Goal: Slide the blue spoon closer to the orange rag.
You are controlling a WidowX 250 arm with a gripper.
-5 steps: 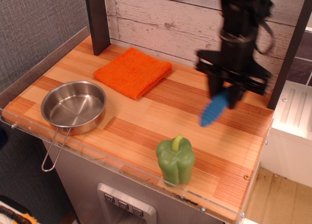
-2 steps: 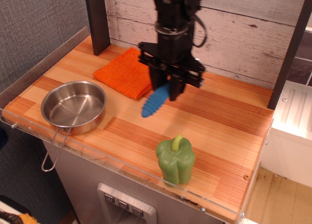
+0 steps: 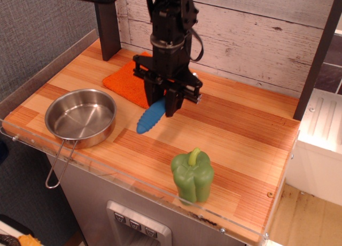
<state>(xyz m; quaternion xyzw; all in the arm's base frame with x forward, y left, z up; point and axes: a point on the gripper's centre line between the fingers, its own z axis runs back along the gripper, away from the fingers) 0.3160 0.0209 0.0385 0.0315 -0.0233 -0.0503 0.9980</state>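
Observation:
The blue spoon [image 3: 150,118] shows its ribbed blue handle, which sticks out down-left from my gripper [image 3: 163,102]; its metal end peeks out behind the gripper, to the right. The gripper is shut on the spoon, just above the wooden tabletop. The orange rag [image 3: 124,79] lies flat right behind and left of the gripper, and the arm covers most of it. The handle tip is just in front of the rag's near edge.
A steel pan [image 3: 81,117] with a wire handle sits at the front left. A green pepper [image 3: 192,176] stands near the front edge. A dark post [image 3: 107,22] rises at the back left and a plank wall [image 3: 251,32] runs behind.
The gripper has carried the blue spoon from the right side of the table leftward to the near edge of the orange rag. It now covers most of the rag.

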